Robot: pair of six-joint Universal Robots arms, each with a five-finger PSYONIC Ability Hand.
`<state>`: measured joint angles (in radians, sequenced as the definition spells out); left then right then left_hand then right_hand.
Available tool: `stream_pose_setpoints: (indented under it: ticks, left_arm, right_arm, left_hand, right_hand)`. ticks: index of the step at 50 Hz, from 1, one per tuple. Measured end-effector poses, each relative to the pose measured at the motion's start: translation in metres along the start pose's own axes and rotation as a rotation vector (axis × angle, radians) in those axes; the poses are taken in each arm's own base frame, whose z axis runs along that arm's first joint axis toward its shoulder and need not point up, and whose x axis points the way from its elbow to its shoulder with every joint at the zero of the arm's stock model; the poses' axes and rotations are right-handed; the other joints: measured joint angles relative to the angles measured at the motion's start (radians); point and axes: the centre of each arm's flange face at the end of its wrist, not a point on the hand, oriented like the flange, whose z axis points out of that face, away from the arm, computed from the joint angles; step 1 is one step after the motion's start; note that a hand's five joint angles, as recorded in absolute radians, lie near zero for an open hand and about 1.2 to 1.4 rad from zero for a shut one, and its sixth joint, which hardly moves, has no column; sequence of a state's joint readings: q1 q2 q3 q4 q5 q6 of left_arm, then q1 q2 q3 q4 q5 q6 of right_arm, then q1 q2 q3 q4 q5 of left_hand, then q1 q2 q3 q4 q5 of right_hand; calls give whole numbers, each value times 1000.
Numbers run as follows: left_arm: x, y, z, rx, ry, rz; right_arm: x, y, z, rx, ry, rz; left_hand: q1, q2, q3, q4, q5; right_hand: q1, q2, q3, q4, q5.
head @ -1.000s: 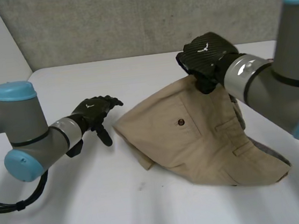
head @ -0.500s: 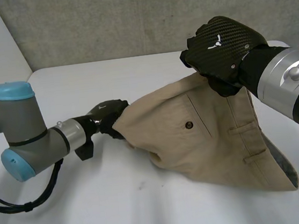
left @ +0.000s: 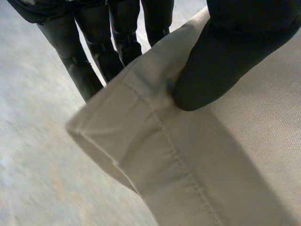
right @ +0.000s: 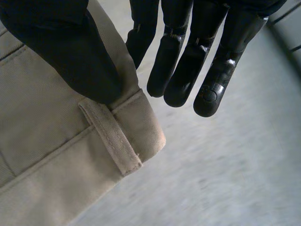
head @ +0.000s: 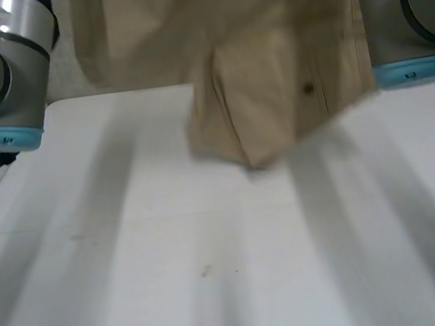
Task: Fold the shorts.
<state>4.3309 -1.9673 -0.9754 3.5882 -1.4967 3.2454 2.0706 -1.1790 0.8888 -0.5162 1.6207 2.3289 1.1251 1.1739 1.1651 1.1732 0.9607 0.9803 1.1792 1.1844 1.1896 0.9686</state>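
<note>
- Left robot hand (left: 225,52) pinches a hemmed corner of the shorts (head: 269,63) between its thumb and straight fingers.
- Right robot hand (right: 70,52) pinches the waistband corner beside a belt loop (right: 110,136), thumb on the outside.
- Gripped at two corners, the shorts hang above the counter (head: 214,273), probably so that they spread flat for folding.
- Count: two robot hands, one pair of shorts, one belt loop.

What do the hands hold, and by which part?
The shorts: the left hand pinches a hemmed corner, the right hand the waistband edge by a belt loop.
</note>
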Motion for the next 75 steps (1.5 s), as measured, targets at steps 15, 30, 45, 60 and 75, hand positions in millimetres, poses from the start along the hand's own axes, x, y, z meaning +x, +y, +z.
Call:
stream_pose_setpoints:
  ticks: [15, 30, 45, 60, 75]
  left_arm:
    - [25, 72, -109, -347, 41, -22]
    - [43, 122, -261, -900, 249, 187]
    - [46, 102, -281, -933, 325, 173]
    - [43, 114, -293, -982, 340, 147]
    - [40, 132, -299, -1046, 338, 143]
  right_arm:
    - [-73, 67, -135, -382, -448, 21]
    - [-87, 104, -267, -892, -759, 321]
    - [-70, 119, -290, -1003, -789, 365]
    - [-68, 124, -289, -1005, -768, 362]
    - [-68, 124, -289, -1004, -769, 362]
  left_hand:
    - [0, 0, 0, 0, 0]
    - [-263, -297, -271, -282, -241]
    - [-546, -593, -581, -595, -560]
    - [-405, -461, -454, -459, -428]
    - [6, 8, 10, 5, 19]
  right_hand:
    - [9, 0, 0, 4, 21]
    - [9, 0, 7, 4, 21]
    - [9, 0, 14, 4, 21]
    - [9, 0, 14, 4, 21]
    - [9, 0, 14, 4, 21]
